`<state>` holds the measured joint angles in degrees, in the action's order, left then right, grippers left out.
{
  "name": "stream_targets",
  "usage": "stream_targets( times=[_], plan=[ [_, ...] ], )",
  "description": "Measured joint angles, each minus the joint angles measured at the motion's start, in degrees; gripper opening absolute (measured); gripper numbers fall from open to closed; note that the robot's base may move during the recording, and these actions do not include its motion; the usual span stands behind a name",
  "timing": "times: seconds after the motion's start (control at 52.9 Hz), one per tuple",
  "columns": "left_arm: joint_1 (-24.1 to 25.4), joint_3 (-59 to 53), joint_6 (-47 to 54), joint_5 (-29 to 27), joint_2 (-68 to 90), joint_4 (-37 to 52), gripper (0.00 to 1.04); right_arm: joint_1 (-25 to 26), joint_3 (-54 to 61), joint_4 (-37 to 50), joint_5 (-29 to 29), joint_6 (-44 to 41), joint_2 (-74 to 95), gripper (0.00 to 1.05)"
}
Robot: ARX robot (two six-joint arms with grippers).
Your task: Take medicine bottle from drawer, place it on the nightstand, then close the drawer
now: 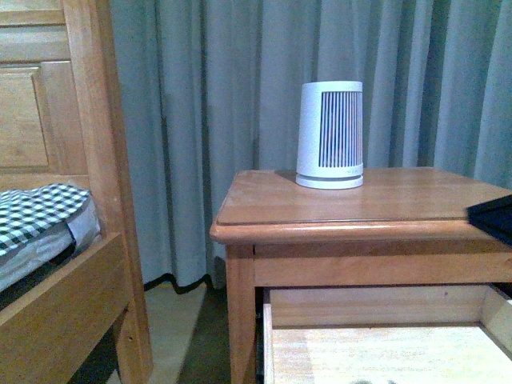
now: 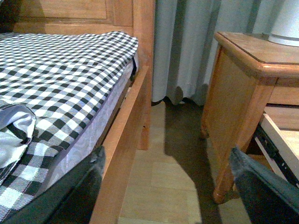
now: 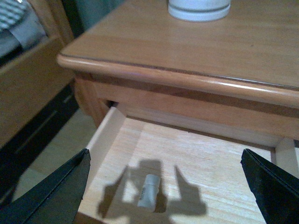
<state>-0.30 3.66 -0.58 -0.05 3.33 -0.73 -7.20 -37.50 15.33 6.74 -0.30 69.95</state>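
One medicine bottle (image 3: 148,190), lying on its side in the pulled-out drawer (image 3: 106,134), not yet grasped: right gripper (image 3: 164,156) spread wide above it, apparently clear of it, so lifting, placing on the nightstand (image 3: 187,56) and closing are all left to do.

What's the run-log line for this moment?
drawer open | medicine bottle lying inside, ungripped | right gripper open above it | left gripper open near bed frame | nightstand: bottle not yet placed
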Motion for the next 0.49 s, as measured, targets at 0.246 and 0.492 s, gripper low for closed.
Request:
stream_targets(
  times=[0.246, 0.492],
  plan=[
    [0.0, 0.0, 0.0, 0.0, 0.0, 0.0, 0.98, -5.6, -9.6, 1.3, -12.3, 1.0, 36.0, 0.98],
    [0.0, 0.0, 0.0, 0.0, 0.0, 0.0, 0.98, -8.7, -16.7, -0.8, -14.1, 3.2, 44.5, 0.98]
  ],
)
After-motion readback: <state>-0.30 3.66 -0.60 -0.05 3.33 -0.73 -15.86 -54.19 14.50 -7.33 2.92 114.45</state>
